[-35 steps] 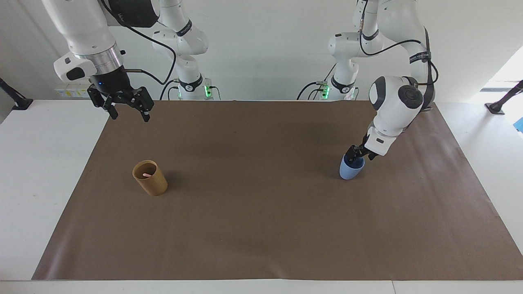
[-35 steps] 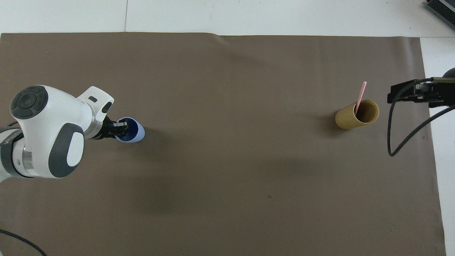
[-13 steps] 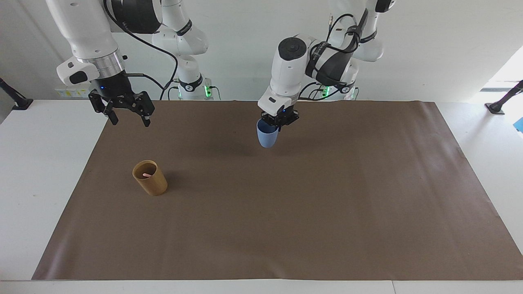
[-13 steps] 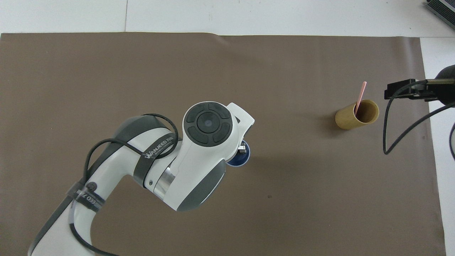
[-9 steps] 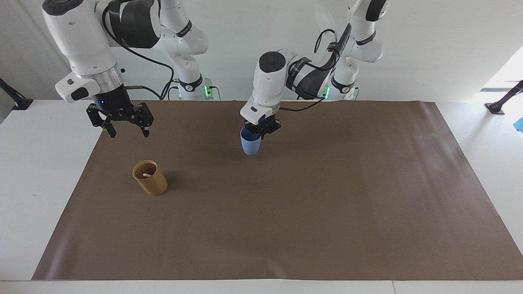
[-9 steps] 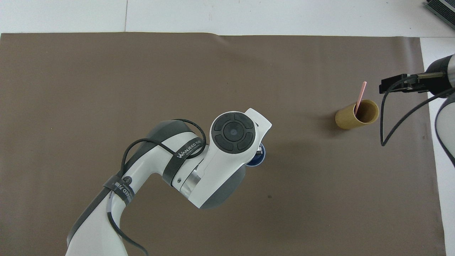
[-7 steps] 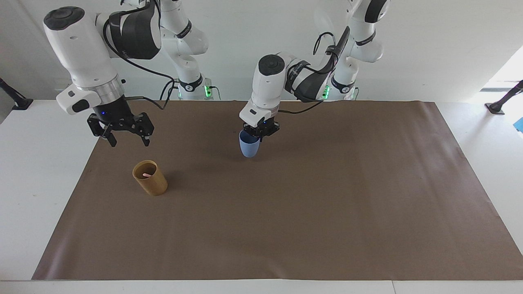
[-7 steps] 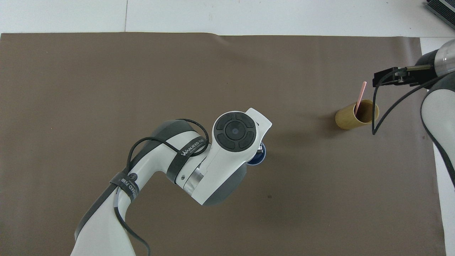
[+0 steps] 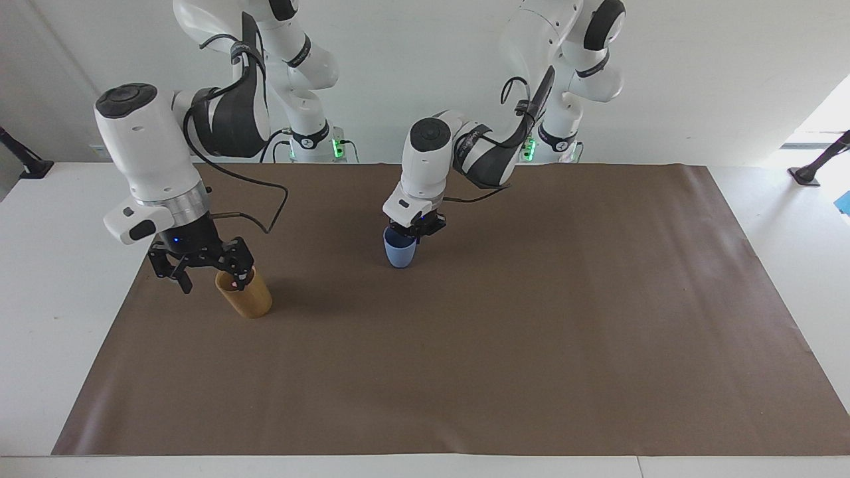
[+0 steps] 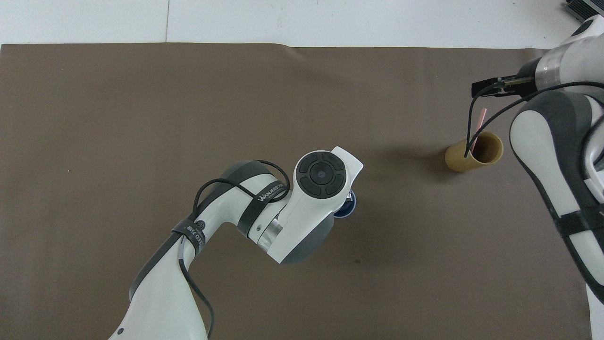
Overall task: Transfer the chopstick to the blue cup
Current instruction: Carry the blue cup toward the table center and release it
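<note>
The blue cup (image 9: 400, 251) is upright at the middle of the brown mat, low at its surface. My left gripper (image 9: 413, 230) is shut on its rim from above. In the overhead view the left arm covers most of the cup (image 10: 348, 208). One pale-pink chopstick (image 10: 482, 119) leans in the tan cup (image 9: 244, 293), which also shows in the overhead view (image 10: 474, 153), toward the right arm's end. My right gripper (image 9: 214, 283) is open and well above the tan cup's rim. Neither finger is over the cup's mouth yet.
The brown mat (image 9: 465, 358) covers most of the white table (image 9: 60, 265). A cable (image 9: 265, 212) hangs from the right wrist above the tan cup. Nothing else stands on the mat.
My left arm carried the blue cup from its own end to the middle of the mat. My right gripper came down from the mat's corner toward the tan cup.
</note>
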